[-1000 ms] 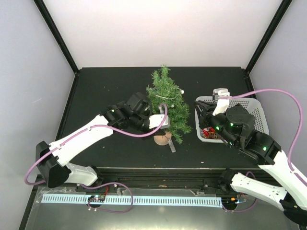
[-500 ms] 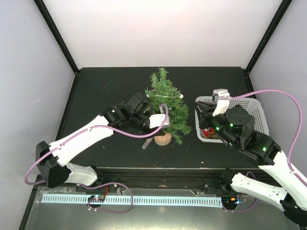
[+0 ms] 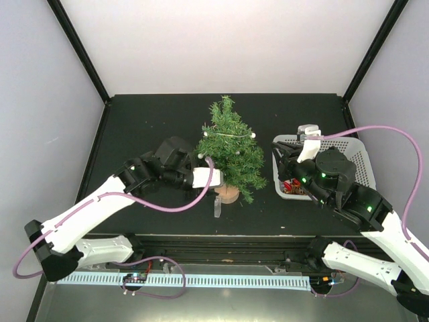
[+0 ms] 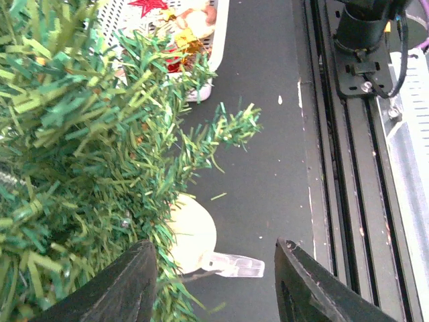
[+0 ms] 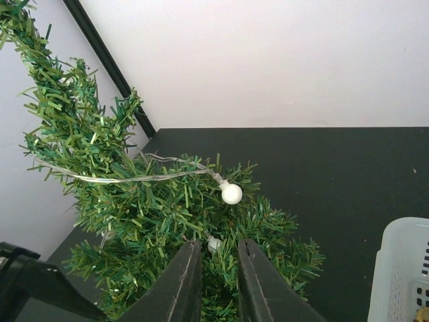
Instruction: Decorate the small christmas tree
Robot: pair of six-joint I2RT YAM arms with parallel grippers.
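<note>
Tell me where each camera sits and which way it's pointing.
Top external: above and behind the arms, looking down on the table; left arm and right arm show.
Left wrist: on the left arm, looking down past its fingers at the tree.
Right wrist: on the right arm, looking level past its fingers at the tree.
All three share the tree and basket.

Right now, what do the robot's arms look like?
The left arm and right arm are white tubes with black joints. A purple cable loops along each. Little green lights glow on the right one. The left gripper and right gripper have dark fingers.
</note>
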